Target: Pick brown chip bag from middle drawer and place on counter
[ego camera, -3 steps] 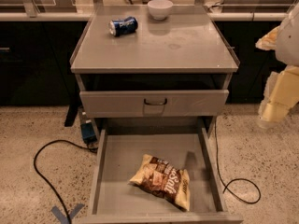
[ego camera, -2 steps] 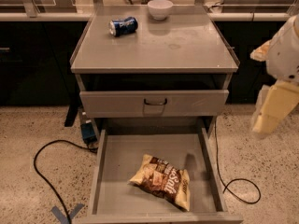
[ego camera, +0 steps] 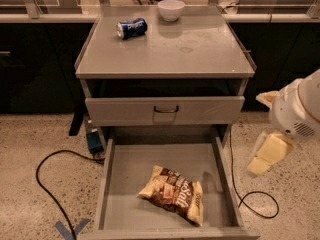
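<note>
**Item 1, brown chip bag (ego camera: 175, 194).** It lies flat on the floor of the middle drawer (ego camera: 131, 166), toward the front edge. It is to the left of the pincer (ego camera: 267, 156) and lower in the view, with the drawer's right wall between the two. Its long axis runs on a diagonal, the far end pointing away from the pincer and the near end angled toward the pincer's side. Nothing touches it, and nothing else lies in the drawer.

**Item 2, middle drawer.** It is pulled fully open, well to the left of the pincer.

**Item 3, pincer.** It hangs outside the drawer, off its right wall and over the speckled floor, apart from the bag. It is spread fully open. It holds nothing that we can see. There is one arm only; its white rounded body sits above and to the right of the pincer at the frame's edge, with the pincer tilted down and leftward.

**Item 4, counter (ego camera: 165, 54).** This surface is up and to the left of the pincer. It carries a blue soda can (ego camera: 131, 28) and a white bowl (ego camera: 171, 9) at the far side.

**Item 5, upper drawer front (ego camera: 165, 110).** It is shut, and sits left of the pincer and above the open drawer.

**Judgement.** We judge the pick has not yet begun. The coming move calls for travel leftward over the wall, then down.
</note>
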`<state>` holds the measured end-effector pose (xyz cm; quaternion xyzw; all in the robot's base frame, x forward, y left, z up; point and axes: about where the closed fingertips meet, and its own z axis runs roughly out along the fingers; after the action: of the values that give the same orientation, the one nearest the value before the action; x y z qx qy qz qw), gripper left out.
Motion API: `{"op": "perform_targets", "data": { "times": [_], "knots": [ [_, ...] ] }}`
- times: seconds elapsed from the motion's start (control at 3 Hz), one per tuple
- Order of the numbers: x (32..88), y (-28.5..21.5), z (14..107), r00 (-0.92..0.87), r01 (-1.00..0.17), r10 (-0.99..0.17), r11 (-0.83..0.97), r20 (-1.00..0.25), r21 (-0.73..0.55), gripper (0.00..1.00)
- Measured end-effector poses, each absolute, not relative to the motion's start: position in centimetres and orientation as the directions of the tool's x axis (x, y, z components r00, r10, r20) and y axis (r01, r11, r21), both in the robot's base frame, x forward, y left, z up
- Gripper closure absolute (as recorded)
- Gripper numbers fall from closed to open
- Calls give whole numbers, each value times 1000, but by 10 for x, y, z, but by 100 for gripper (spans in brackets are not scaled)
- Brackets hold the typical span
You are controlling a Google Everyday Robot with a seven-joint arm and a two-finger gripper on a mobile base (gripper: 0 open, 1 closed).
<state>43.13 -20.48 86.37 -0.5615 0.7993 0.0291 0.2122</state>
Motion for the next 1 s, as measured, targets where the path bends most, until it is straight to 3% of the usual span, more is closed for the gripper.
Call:
{"op": "perform_targets", "data": {
  "times": [0.33,1.0],
  "knots": [
    [431,-198,821,-309,-895,-839,415,-448,-161,0],
    [424,-186,762,-337,-893,-811,436,-477,-110,0]
  ]
}}
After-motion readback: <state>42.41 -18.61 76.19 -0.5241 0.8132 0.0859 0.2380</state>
